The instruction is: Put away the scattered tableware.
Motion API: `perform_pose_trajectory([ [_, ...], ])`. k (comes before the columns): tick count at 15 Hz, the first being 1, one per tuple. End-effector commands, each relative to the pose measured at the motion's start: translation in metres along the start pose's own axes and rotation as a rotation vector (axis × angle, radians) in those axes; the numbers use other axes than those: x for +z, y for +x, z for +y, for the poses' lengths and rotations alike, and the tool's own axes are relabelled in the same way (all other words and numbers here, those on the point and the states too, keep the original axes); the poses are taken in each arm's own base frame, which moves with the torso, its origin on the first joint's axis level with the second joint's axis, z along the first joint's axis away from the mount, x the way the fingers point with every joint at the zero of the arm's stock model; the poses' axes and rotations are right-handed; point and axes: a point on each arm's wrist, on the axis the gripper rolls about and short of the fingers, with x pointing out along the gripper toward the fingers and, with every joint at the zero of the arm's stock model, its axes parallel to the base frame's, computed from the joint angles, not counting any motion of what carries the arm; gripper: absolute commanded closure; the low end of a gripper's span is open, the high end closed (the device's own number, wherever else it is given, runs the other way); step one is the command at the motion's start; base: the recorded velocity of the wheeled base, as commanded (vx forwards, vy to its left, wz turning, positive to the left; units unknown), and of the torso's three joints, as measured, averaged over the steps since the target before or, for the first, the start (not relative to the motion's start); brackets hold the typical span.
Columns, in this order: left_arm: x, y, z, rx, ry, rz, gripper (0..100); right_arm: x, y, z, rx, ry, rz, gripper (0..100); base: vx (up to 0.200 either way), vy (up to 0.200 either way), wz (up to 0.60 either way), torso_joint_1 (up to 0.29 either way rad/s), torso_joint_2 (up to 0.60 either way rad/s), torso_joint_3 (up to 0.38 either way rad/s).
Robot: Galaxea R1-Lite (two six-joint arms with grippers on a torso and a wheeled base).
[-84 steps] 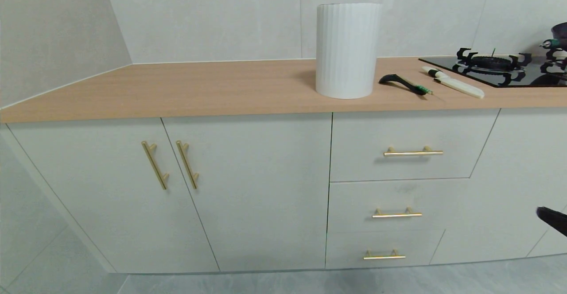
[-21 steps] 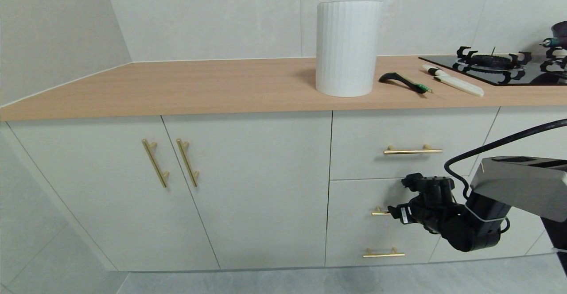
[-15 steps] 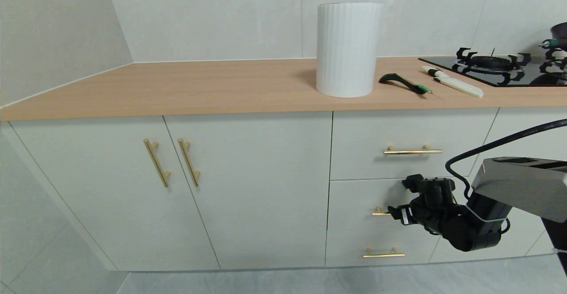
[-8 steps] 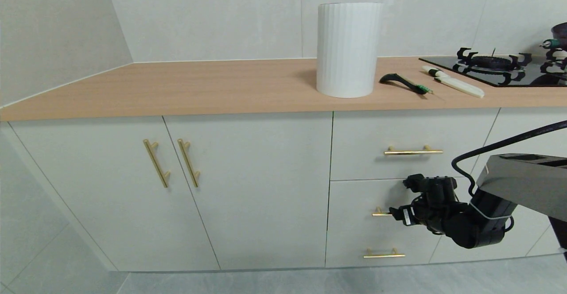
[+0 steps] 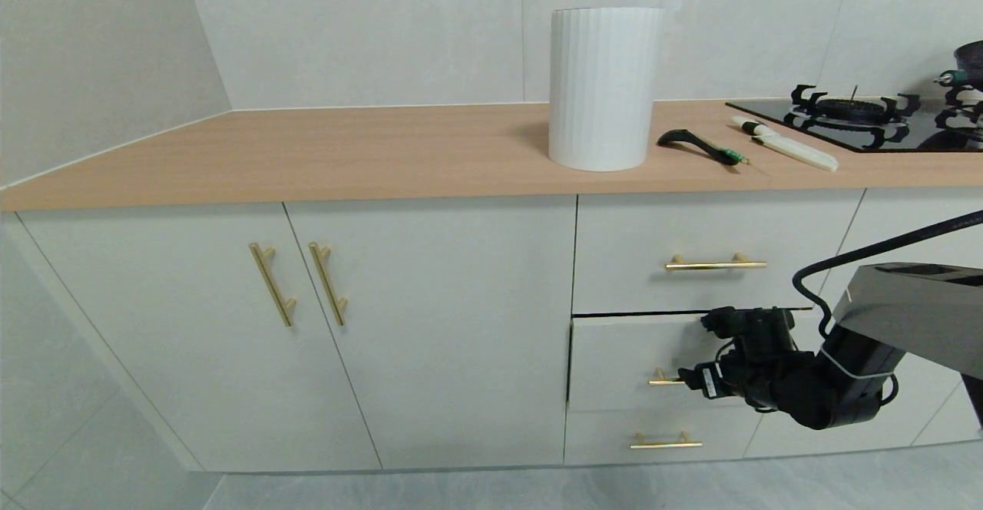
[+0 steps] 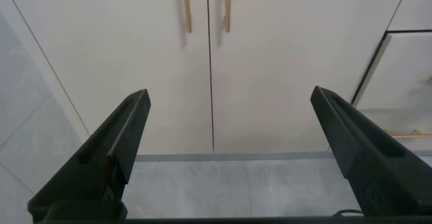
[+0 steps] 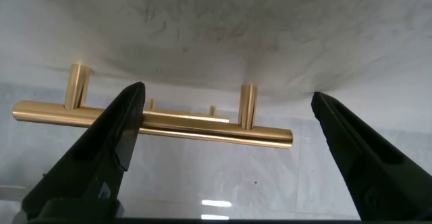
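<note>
**Opening storage before any pick-up**

At the lower right of the head view, the right end effector sits at the brass handle of the middle drawer. Its fingers are spread wide, one across the bar and the other beyond its end, not pinching it. A dark gap along the drawer's top and left edges shows it ajar, so the step in hand looks like opening storage.

The pieces to stow, a black-handled utensil and a white knife, lie on the counter at upper right, between a white ribbed canister and the gas hob.

Next, the drawer likely needs a straight outward pull, far enough to take both pieces. The left end effector, also spread, faces the cupboard doors.
</note>
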Motion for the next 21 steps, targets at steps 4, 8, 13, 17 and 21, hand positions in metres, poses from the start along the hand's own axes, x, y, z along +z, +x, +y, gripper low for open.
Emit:
perform_pose_trajectory([
  [4,0.0,0.0,0.0,0.001,0.001,0.001,0,0.046,-0.112,-0.008,0.092,-0.001,-0.163,0,0.0,0.0,0.0,0.0,0.0,0.0],
  [8,0.0,0.0,0.0,0.0,-0.001,0.001,0,0.07,-0.204,-0.007,0.171,-0.03,-0.197,0,0.0,0.0,0.0,0.0,0.0,0.0],
  [13,0.0,0.0,0.0,0.0,0.001,0.001,0,0.076,-0.224,0.0,0.197,-0.042,-0.206,0,0.0,0.0,0.0,0.0,0.0,0.0],
  [17,0.0,0.0,0.0,0.0,0.001,0.001,0,0.079,-0.176,0.021,0.186,0.034,-0.12,0,0.0,0.0,0.0,0.0,0.0,0.0],
  [21,0.0,0.0,0.0,0.0,0.001,0.001,0,0.073,-0.131,0.034,0.094,0.074,-0.124,0,0.0,0.0,0.0,0.0,0.0,0.0],
])
